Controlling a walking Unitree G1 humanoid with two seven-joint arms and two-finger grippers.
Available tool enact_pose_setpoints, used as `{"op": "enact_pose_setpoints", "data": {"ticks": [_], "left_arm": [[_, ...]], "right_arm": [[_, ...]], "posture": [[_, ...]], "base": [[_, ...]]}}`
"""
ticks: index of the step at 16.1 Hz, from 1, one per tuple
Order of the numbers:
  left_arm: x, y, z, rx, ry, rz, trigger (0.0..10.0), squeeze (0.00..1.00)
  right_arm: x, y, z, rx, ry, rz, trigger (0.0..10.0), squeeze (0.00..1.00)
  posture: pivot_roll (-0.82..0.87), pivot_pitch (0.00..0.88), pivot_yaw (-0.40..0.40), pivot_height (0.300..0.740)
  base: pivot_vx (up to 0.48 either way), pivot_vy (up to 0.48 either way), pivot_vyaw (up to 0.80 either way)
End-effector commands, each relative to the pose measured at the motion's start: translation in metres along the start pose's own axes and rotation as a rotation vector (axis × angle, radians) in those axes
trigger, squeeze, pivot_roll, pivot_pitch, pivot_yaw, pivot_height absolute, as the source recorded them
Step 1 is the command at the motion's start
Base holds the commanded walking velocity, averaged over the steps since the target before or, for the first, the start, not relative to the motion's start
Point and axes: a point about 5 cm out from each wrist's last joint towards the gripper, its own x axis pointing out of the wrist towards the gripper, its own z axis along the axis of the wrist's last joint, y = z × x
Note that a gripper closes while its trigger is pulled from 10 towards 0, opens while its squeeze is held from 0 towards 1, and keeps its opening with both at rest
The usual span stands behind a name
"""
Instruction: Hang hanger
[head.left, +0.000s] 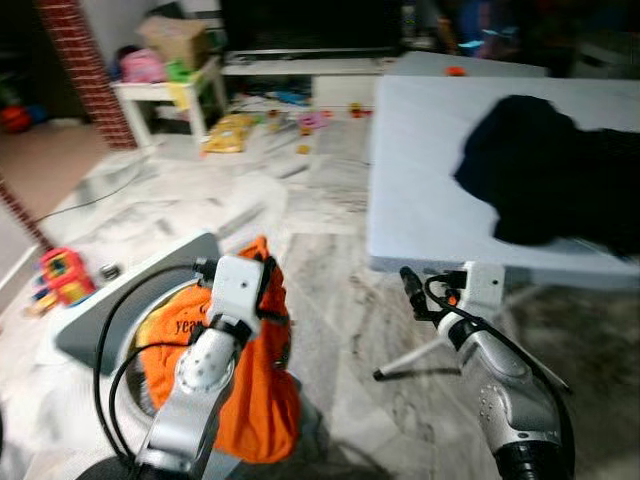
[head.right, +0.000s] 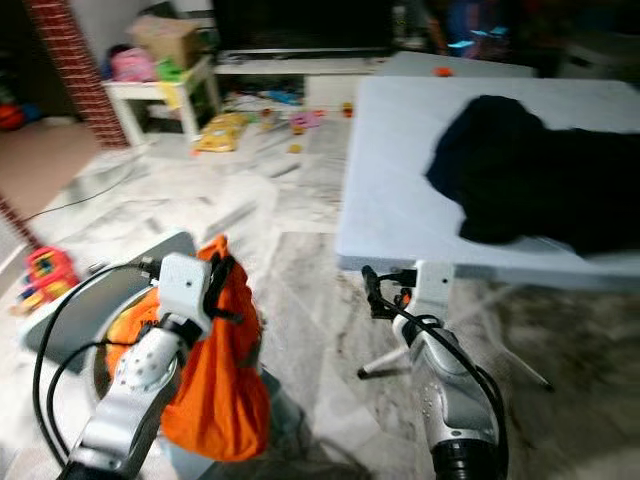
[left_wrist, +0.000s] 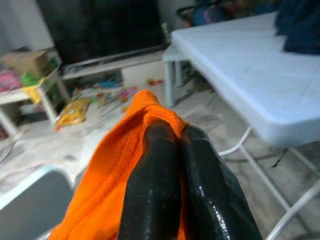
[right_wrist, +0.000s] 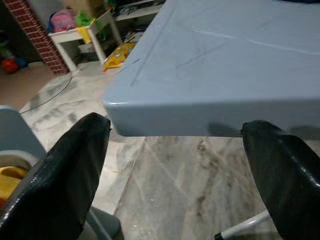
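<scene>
I read this as a lived-in family living room. A marble-patterned pale tile floor (head.left: 330, 290) runs through it, littered with small bright plastic toys (head.left: 62, 275) and a yellow snack packet (head.left: 228, 133). At the far wall I see a large dark television screen (head.left: 310, 25) on a low white media unit (head.left: 300, 68). A small white side table (head.left: 165, 95) carries a brown cardboard box (head.left: 172, 38) and a pink bag (head.left: 142, 66). A red brick pillar (head.left: 85, 70) stands at the left. A white folding table (head.left: 430, 200) holds a crumpled black garment (head.left: 545, 175) toward its right edge.
</scene>
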Motion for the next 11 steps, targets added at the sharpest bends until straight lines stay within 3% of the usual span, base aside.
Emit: {"op": "enact_pose_setpoints", "data": {"ticks": [1,4,7,11], "left_arm": [[0.002,0.002,0.003,-0.005,-0.019,0.002,10.0,0.0],[0.011,0.002,0.004,-0.031,-0.024,0.004,10.0,0.0],[0.02,-0.011,0.01,-0.05,-0.043,-0.03,10.0,0.0],[0.021,-0.021,0.007,-0.084,-0.031,-0.037,10.0,0.0]], "right_arm": [[0.007,0.009,0.008,-0.019,-0.028,0.025,10.0,0.0],[0.012,0.013,0.021,-0.046,-0.067,0.032,10.0,0.0],[0.013,0.007,0.028,-0.072,-0.079,0.026,10.0,0.0],[0.012,0.013,0.029,-0.082,-0.08,0.033,10.0,0.0]], "posture": [[-0.07,0.0,0.063,0.74],[-0.1,0.0,0.075,0.74],[-0.13,0.0,0.087,0.74],[-0.15,0.0,0.09,0.74]], "base": [[0.0,0.0,-0.77],[0.0,0.0,-0.77],[0.0,0.0,-0.77],[0.0,-0.289,-0.77]]}}
